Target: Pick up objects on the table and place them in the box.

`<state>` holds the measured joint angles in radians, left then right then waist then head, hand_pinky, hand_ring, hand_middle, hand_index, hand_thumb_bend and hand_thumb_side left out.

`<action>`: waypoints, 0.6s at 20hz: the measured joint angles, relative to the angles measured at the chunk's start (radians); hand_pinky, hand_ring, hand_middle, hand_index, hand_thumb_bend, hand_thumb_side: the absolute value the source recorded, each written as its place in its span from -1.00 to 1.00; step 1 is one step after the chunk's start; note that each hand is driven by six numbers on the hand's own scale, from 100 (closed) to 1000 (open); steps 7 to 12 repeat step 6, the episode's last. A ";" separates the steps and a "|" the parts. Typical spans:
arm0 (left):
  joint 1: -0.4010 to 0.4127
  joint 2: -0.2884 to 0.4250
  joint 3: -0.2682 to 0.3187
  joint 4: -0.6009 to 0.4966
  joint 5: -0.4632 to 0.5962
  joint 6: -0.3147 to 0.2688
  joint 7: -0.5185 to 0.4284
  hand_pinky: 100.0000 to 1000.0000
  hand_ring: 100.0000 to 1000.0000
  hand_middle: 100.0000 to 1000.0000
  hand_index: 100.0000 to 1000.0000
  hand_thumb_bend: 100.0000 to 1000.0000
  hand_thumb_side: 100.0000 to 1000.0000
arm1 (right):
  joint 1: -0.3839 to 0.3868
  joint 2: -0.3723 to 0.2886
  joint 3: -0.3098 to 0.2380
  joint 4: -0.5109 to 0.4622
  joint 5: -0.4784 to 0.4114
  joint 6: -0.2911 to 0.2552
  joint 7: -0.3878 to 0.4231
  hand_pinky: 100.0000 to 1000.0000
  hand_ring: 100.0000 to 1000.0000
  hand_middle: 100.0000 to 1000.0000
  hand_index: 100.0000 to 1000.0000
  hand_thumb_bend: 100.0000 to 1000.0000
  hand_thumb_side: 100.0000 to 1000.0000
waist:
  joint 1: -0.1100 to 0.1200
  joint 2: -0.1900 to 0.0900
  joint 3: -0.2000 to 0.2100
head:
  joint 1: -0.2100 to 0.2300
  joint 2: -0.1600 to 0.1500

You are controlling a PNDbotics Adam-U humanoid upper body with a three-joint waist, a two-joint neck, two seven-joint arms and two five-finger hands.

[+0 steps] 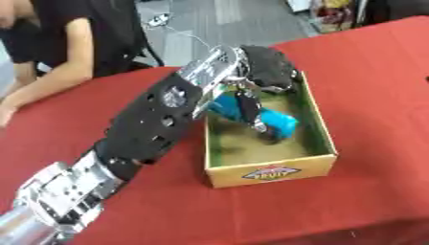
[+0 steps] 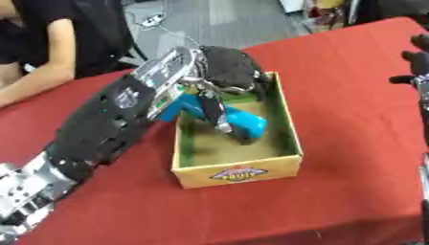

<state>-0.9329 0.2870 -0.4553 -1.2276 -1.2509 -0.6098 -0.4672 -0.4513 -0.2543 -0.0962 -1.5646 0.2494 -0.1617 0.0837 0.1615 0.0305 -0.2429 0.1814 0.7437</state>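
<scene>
Blue thing's over the box, my left hand's on it.

I've got the left hand (image 1: 255,79) reaching in from the near left over the cardboard box (image 1: 272,174), which sits on the red table (image 1: 368,95). The blue object (image 2: 243,120) lies tilted inside the box, directly under the palm, with my fingers (image 1: 249,109) curled down around its middle, so clamped on it. Can't tell if it's touching the box floor. Right hand (image 2: 416,62) shows at the far right edge, fingers relaxed.
</scene>
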 measured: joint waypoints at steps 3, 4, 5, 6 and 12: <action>0.000 0.000 0.001 0.002 -0.007 -0.004 0.000 0.62 0.58 0.59 0.61 0.80 0.07 | 0.000 0.000 0.000 0.000 0.000 0.000 0.000 0.28 0.79 0.90 1.00 -0.24 1.00 | 0.000 0.000 0.000 | 0.000 0.000; 0.000 0.000 0.002 0.003 -0.008 -0.005 0.000 0.62 0.58 0.59 0.61 0.80 0.07 | 0.000 0.000 0.000 0.000 0.000 0.000 0.000 0.28 0.79 0.90 1.00 -0.24 1.00 | 0.000 0.000 0.000 | 0.000 0.000; 0.000 0.000 0.004 0.003 -0.010 -0.005 -0.001 0.62 0.58 0.59 0.61 0.81 0.08 | 0.000 0.000 0.000 0.000 0.000 0.000 0.000 0.28 0.79 0.90 1.00 -0.24 1.00 | 0.000 0.000 0.000 | 0.000 0.000; 0.000 0.000 0.006 0.003 -0.010 -0.005 -0.001 0.62 0.58 0.59 0.61 0.81 0.07 | 0.000 0.000 0.000 0.000 0.000 0.000 0.000 0.28 0.79 0.90 1.00 -0.24 1.00 | 0.000 0.000 0.000 | 0.000 0.000; 0.000 0.000 0.006 0.003 -0.010 -0.005 -0.001 0.62 0.58 0.59 0.61 0.81 0.07 | 0.000 0.000 0.000 0.000 0.000 0.000 0.000 0.28 0.79 0.90 1.00 -0.24 1.00 | 0.000 0.000 0.000 | 0.000 0.000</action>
